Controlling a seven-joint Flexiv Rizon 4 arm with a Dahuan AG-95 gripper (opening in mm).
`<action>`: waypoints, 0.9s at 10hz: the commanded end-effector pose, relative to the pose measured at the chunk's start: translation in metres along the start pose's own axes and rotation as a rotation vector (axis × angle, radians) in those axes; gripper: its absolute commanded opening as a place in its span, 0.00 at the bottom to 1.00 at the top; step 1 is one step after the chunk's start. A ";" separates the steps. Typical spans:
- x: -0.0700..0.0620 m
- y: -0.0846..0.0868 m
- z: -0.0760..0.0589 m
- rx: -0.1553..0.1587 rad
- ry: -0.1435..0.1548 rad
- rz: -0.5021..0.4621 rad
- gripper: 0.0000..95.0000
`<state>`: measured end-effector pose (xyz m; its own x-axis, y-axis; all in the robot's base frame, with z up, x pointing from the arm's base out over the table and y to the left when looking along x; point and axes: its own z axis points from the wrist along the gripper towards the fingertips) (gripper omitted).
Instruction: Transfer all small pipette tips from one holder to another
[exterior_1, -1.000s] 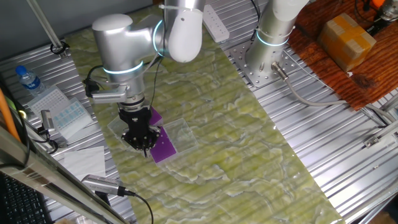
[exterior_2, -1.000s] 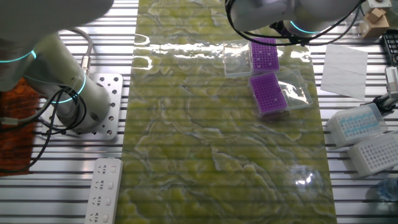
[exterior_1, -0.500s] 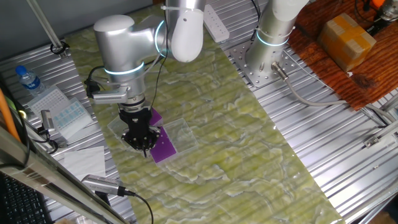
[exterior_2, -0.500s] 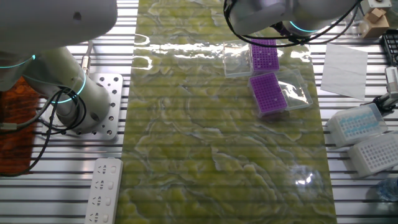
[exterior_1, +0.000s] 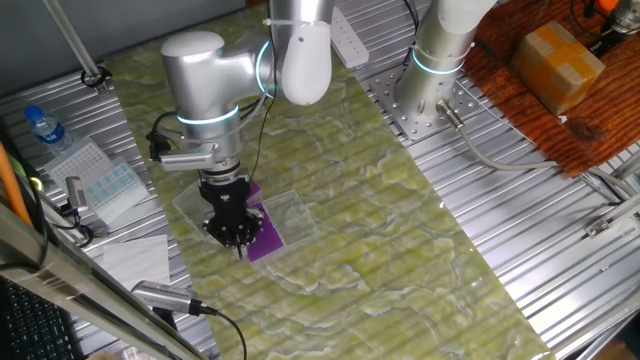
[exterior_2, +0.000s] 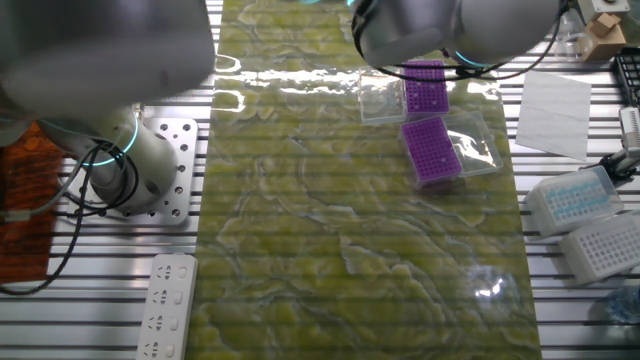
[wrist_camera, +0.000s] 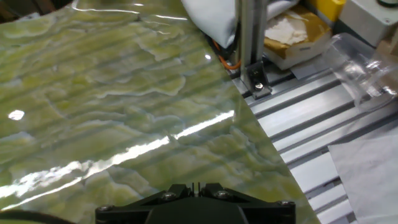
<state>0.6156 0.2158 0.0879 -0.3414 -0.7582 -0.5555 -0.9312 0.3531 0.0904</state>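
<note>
— Where's the gripper (exterior_1: 239, 243) right now?

— Low over the near purple holder (exterior_1: 264, 235), at its left edge. That holder sits in a clear plastic tray (exterior_1: 292, 215) on the green marbled mat (exterior_1: 380, 230) that covers the desk (exterior_1: 560, 270). The second purple holder (exterior_2: 425, 87) lies just beyond it, partly under the arm (exterior_1: 205, 95).

— Are the fingers holding anything?

— I cannot tell. From this side they look drawn together to a dark point, but the tip is too small to make out, and the hand view shows the black base and fingertips of the gripper, the shiny mat, the slatted metal table and a sheet of paper.

— And the small pipette tips?

— From the other fixed view both purple plates show rows of fine dots, with the near holder (exterior_2: 432, 151) in full sight; the small pipette tips (exterior_2: 430, 148) would be among those dots, but I can't pick out single ones.

— Anything else around?

— A water bottle (exterior_1: 44, 128) and a pale tip box (exterior_1: 104, 182) at the left, a white power strip (exterior_2: 169, 305), a sheet of paper (exterior_2: 554, 112), and a cardboard box (exterior_1: 556, 55) at the far right.
</note>
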 end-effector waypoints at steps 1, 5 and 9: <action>0.001 0.001 0.002 0.012 0.008 0.003 0.00; 0.001 0.001 0.002 0.012 0.008 0.003 0.00; 0.001 0.003 0.005 0.012 0.013 -0.011 0.00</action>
<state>0.6127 0.2195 0.0835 -0.3337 -0.7691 -0.5452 -0.9328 0.3531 0.0728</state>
